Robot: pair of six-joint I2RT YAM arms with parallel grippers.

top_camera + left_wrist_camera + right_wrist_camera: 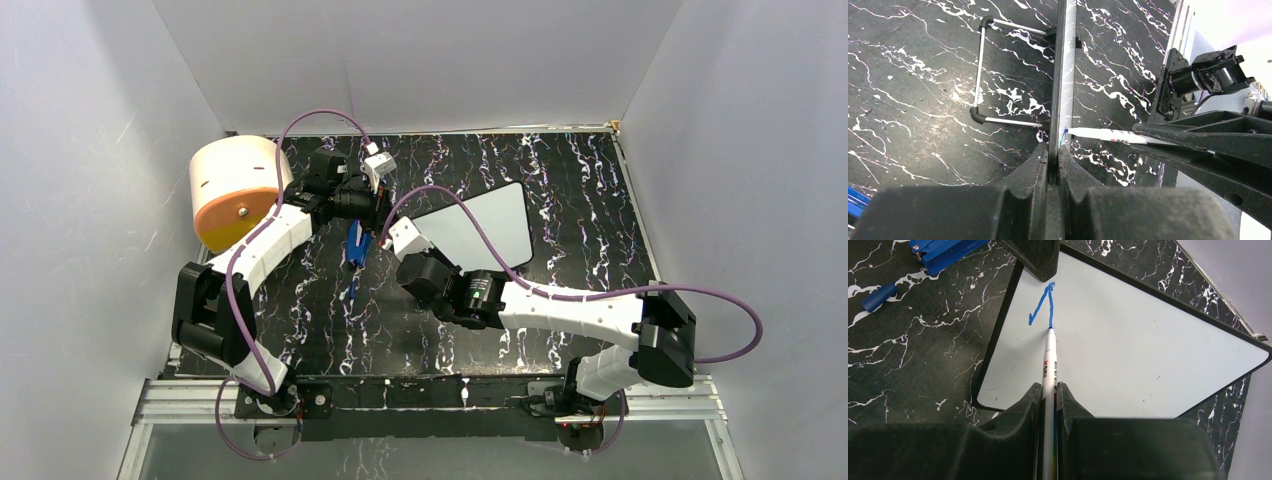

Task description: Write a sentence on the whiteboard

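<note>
Two arms are seen from above, reaching inward over the black, white-veined desk [580, 190]. The left arm [265, 240] is stretched toward the left corner of the whiteboard [485, 225], which is placed at the far middle of the desk, slightly right of centre. The right arm [570, 305] is bent across toward that same corner. A cream drum with an orange face [235, 190] is set at the far left, and a blue object [358, 245] is lying just left of the board.

From the left wrist, the board is viewed edge-on. The left pincer [1050, 161] is pressed together on its thin edge, one finger on each side. A wire stand [979, 70] is attached to the board's back, on the left. On the right, the tip of a white marker [1098, 134] is laid against the board's face, carried by the dark fingers [1208, 135] of the other arm.

From the right wrist, the marker's barrel is pinched in the right pincer [1049, 392]. Its tip is touching the board at the foot of a blue stroke. The sentence [1042, 310] amounts to a few angular blue strokes near the board's left corner, just below a finger of the left pincer. A blue cap [878, 296] is lying on the desk left of the board, near the blue object.
</note>
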